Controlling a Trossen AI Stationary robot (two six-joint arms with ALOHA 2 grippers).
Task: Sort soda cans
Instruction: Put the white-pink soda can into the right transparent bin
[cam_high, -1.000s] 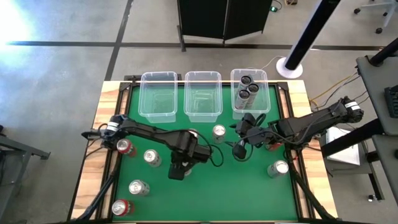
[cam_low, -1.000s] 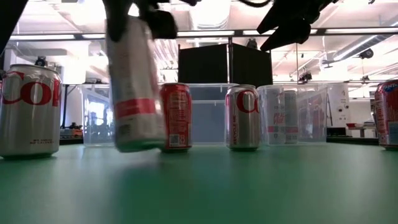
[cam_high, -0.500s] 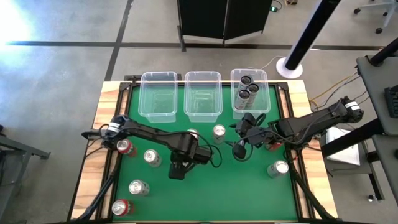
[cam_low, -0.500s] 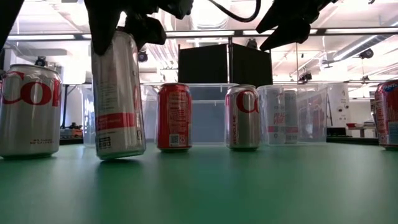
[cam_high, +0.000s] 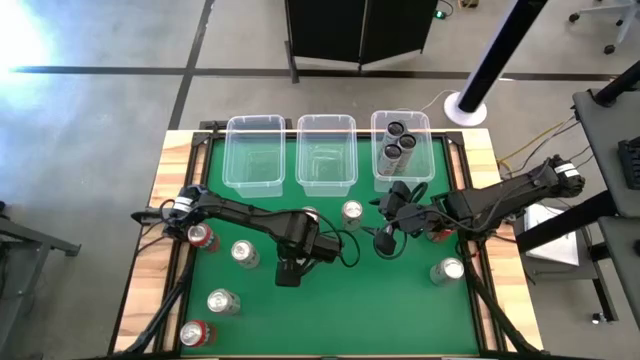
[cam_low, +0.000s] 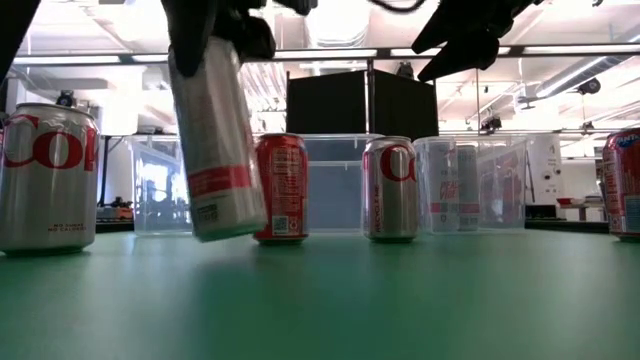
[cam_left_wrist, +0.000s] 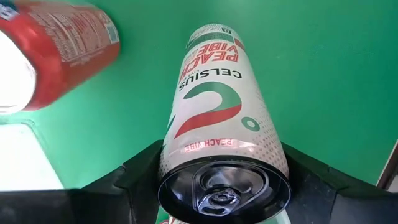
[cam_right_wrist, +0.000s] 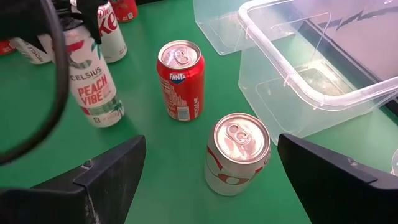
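Note:
My left gripper (cam_high: 289, 270) hangs over the middle of the green table, shut on a tall slim white can (cam_low: 215, 150) marked Celsius Peach Vibe. My right gripper (cam_high: 385, 240) stands open right of centre and holds nothing. A silver can (cam_right_wrist: 236, 152) stands upright just ahead of its fingers, and a red Fanta can (cam_right_wrist: 180, 81) stands a little farther off. More red and silver cans stand upright on their bases across the table. My left gripper pinches the white can between its two fingers by its upper wall (cam_left_wrist: 180, 155), just below the silver top. The fingers (cam_left_wrist: 140, 177) come from above and point down. The can hangs below them, tilted, with its bottom (cam_low: 228, 232) just clear of the table.
Three clear bins stand along the far edge (cam_high: 254, 150) (cam_high: 326, 150) (cam_high: 402, 150); the right one holds dark cans. Loose cans stand at the left (cam_high: 202, 236) (cam_high: 244, 253), near left (cam_high: 222, 301) (cam_high: 195, 333), and right (cam_high: 448, 270). The near middle is bare green.
The white can in my left gripper has swung from tilted to nearly upright and back to tilted. The gripper has shifted slightly toward the far edge and stays shut on it. My right arm has kept still.

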